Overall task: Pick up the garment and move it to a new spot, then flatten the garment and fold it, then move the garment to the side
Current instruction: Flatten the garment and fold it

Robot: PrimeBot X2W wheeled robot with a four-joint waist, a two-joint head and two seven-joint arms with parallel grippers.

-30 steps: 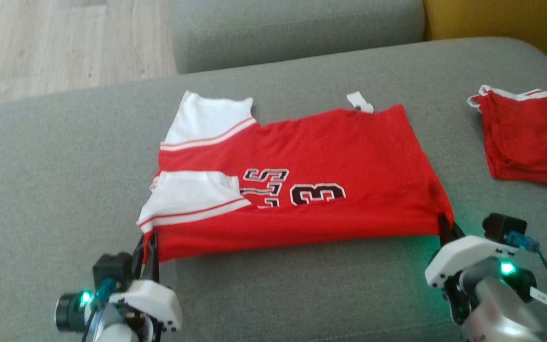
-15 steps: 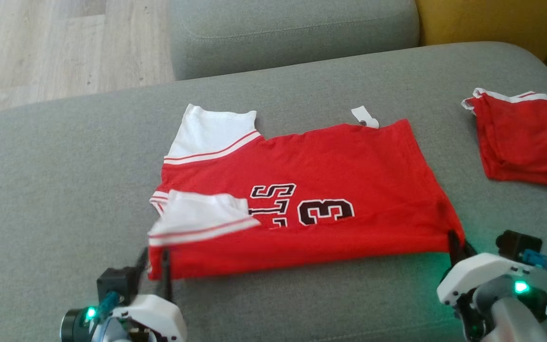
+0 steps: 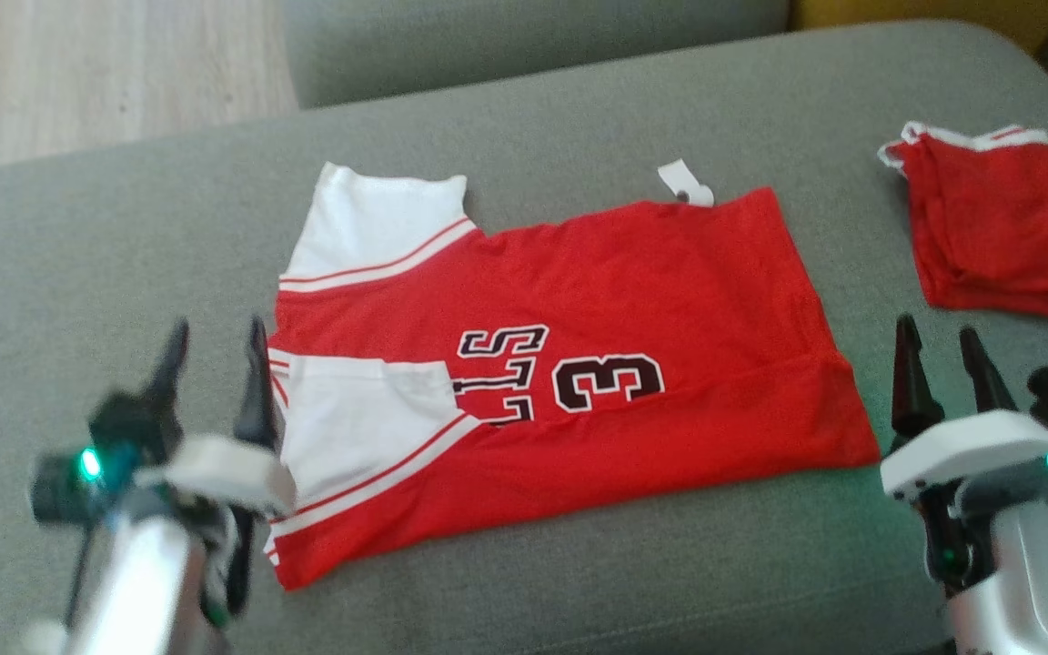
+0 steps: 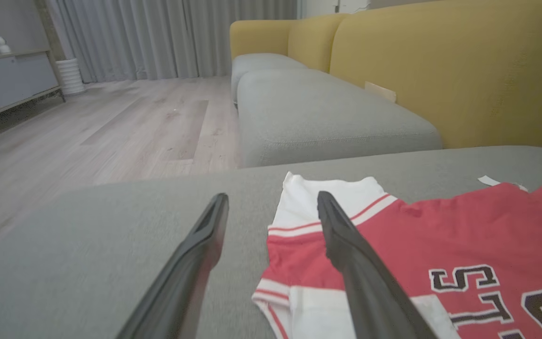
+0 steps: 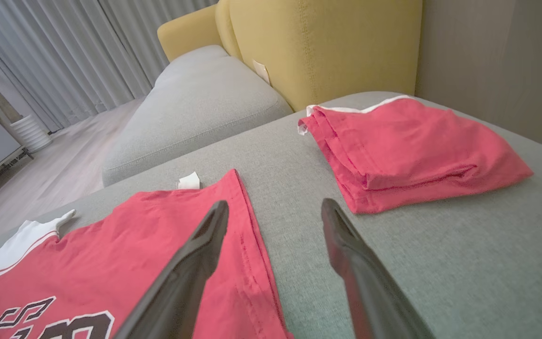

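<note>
The garment (image 3: 579, 300), a red jersey with white sleeves and black lettering, lies folded on the grey cushion (image 3: 579, 91). One white sleeve is folded over its front. My left gripper (image 3: 212, 337) stands open just off the garment's sleeve end, holding nothing. My right gripper (image 3: 941, 341) stands open beside the hem corner, also free of cloth. In the left wrist view the garment (image 4: 440, 245) lies to the right of the open left gripper (image 4: 271, 202). In the right wrist view the garment's hem (image 5: 167, 235) runs under the open right gripper (image 5: 274, 207).
A smaller folded red piece with white edging (image 3: 997, 227) lies at the cushion's far right (image 5: 407, 150). A second grey cushion (image 3: 524, 36) and a yellow sofa back (image 4: 440, 66) stand behind. Wooden floor (image 3: 78, 64) lies beyond the cushion's left edge.
Both grippers have let go of the garment's near edge, opened and lifted. The near edge has dropped flat onto the cushion. The head view has shifted a little.
</note>
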